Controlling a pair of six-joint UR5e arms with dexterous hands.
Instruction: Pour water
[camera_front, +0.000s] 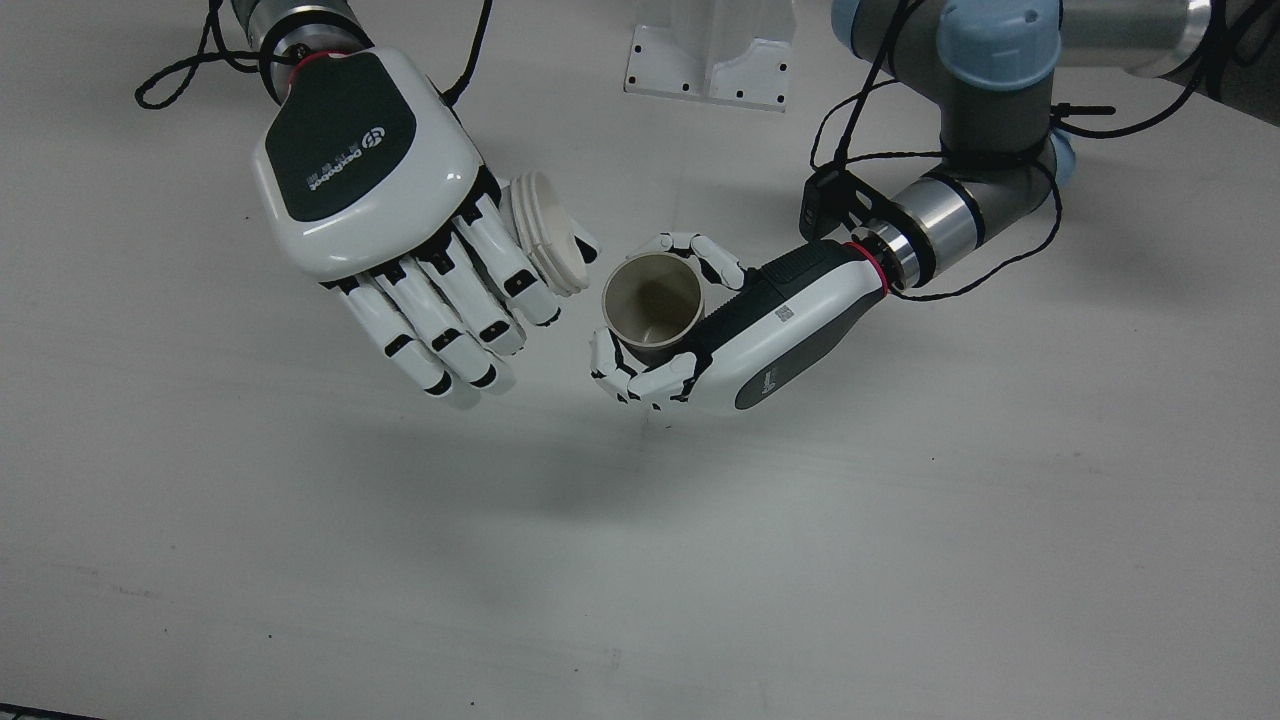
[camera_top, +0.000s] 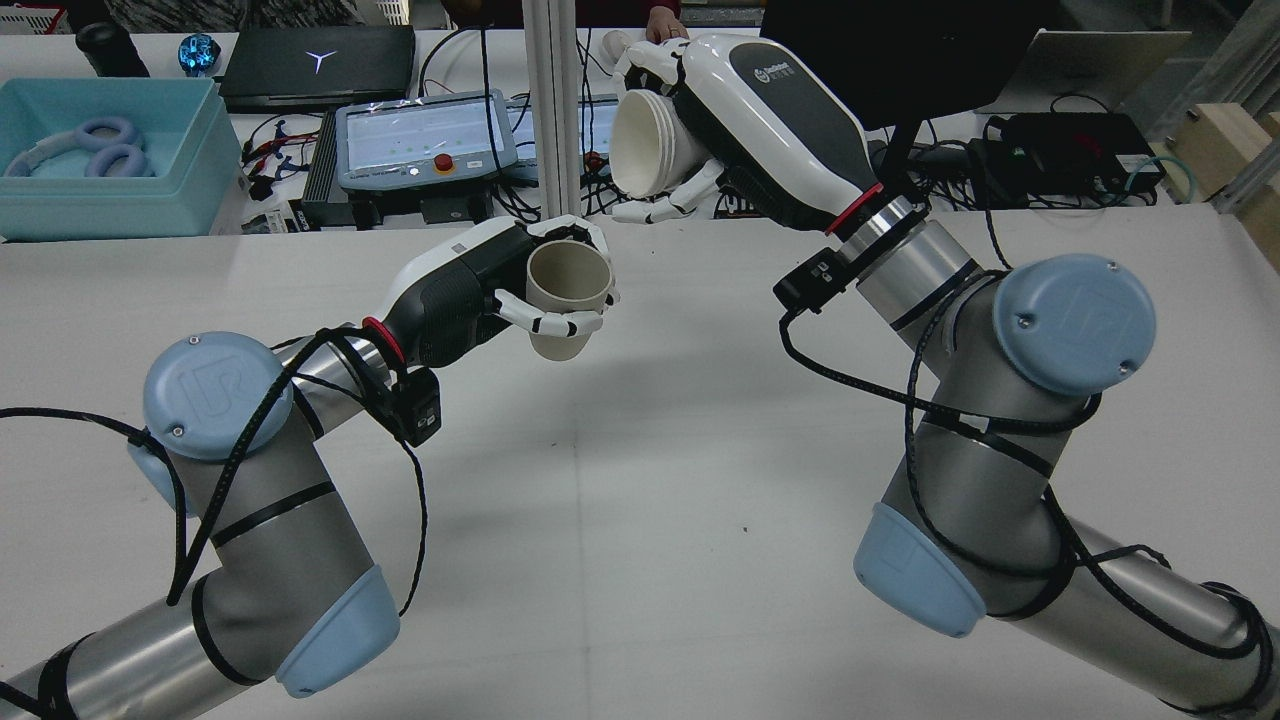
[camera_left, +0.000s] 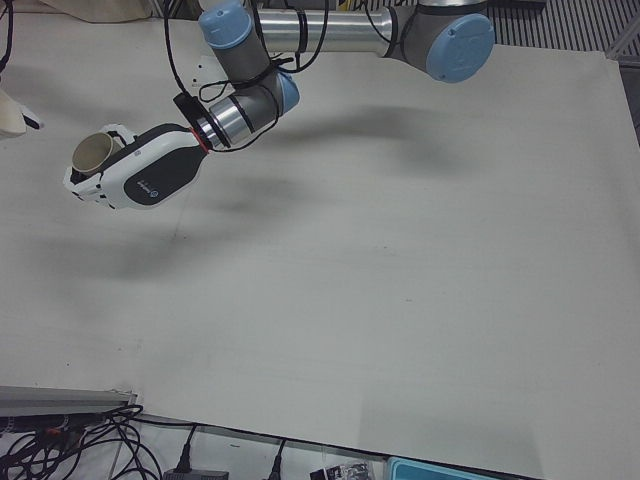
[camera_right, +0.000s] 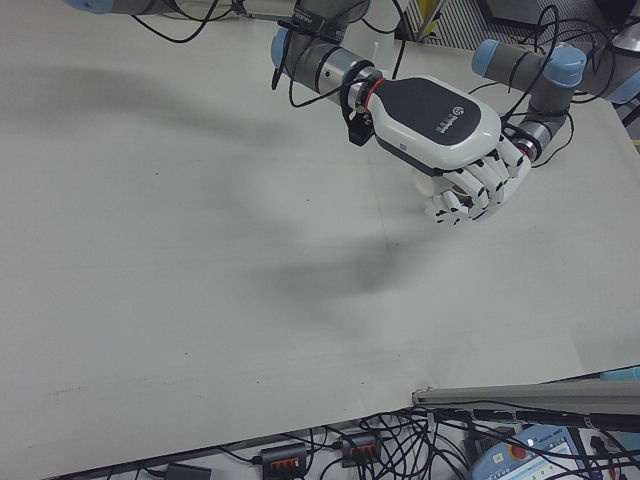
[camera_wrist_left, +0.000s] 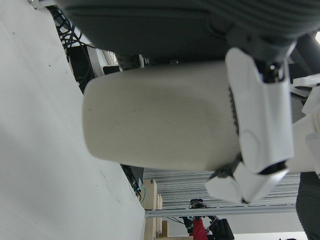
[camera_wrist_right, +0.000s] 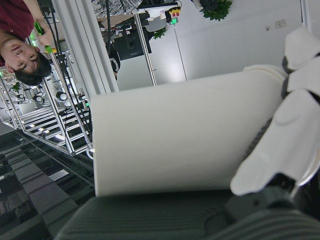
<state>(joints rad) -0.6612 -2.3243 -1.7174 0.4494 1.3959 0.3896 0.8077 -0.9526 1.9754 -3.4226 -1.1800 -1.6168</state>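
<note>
My left hand (camera_front: 760, 330) is shut on a beige cup (camera_front: 652, 300), held upright above the table with its mouth open to the top; the inside looks bare. My right hand (camera_front: 400, 220) is shut on a white cup (camera_front: 545, 232), tipped on its side, its mouth toward the beige cup and just right of it. In the rear view the white cup (camera_top: 650, 140) sits higher than the beige cup (camera_top: 568, 290), with a gap between them. The left hand view is filled by the beige cup (camera_wrist_left: 160, 117), the right hand view by the white cup (camera_wrist_right: 175, 140). No water shows.
A white pedestal base (camera_front: 710, 60) stands at the table's robot side. Beyond the far edge are a blue bin (camera_top: 110, 160), a teach pendant (camera_top: 420, 135) and cables. A person (camera_wrist_right: 20, 45) shows in the right hand view.
</note>
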